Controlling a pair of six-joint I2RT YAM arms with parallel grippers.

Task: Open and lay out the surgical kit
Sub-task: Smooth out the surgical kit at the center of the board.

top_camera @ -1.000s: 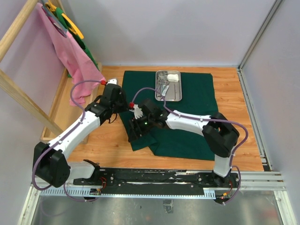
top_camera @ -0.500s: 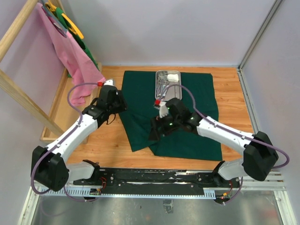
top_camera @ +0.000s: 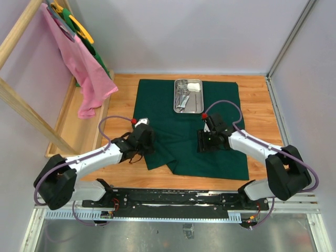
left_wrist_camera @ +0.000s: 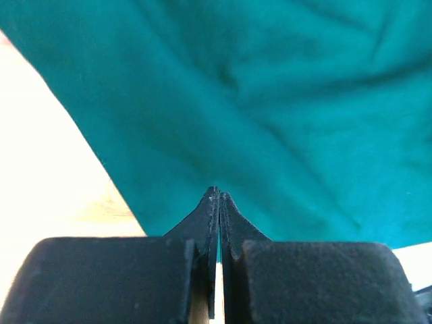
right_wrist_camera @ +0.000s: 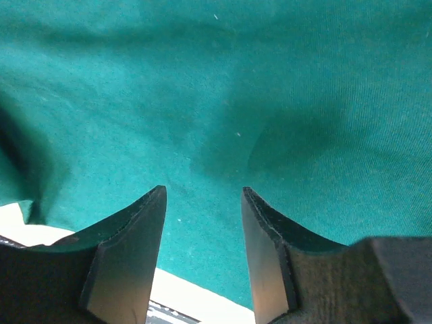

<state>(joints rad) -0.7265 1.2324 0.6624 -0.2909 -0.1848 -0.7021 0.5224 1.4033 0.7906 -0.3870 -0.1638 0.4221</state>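
**Overhead and wrist views: kit on the table [top_camera: 262, 105].** The cloth [top_camera: 226, 113] lies opened out as a dark green sheet over the middle of the wood. It serves as the field on which the contents are to be set out, so the unwrapping looks largely done.

The tray [top_camera: 202, 105] stands on the cloth at its far edge, roughly centred and well apart from both arms. The gauze [top_camera: 195, 86] sits in the tray's far right corner. The instruments [top_camera: 182, 97] lie bunched along its left side. Nothing is yet laid out, and emptying the tray appears to be the outstanding part.

The left gripper [left_wrist_camera: 214, 194] is low at the cloth's near left border, where green meets bare wood. Its fingers are pressed together to a point. Whether a thin edge of fabric is caught between them cannot be told. A ridge [top_camera: 169, 164] runs by the near left corner, where the sheet looks not quite flat, so this placement probably suits pulling or smoothing the border.

The right gripper [right_wrist_camera: 202, 192] is low over the cloth, between the tray and the near hem. Its fingers are spread, with only fabric visible between them and nothing held. From there it could either press the sheet flat or reach forward to the tray.
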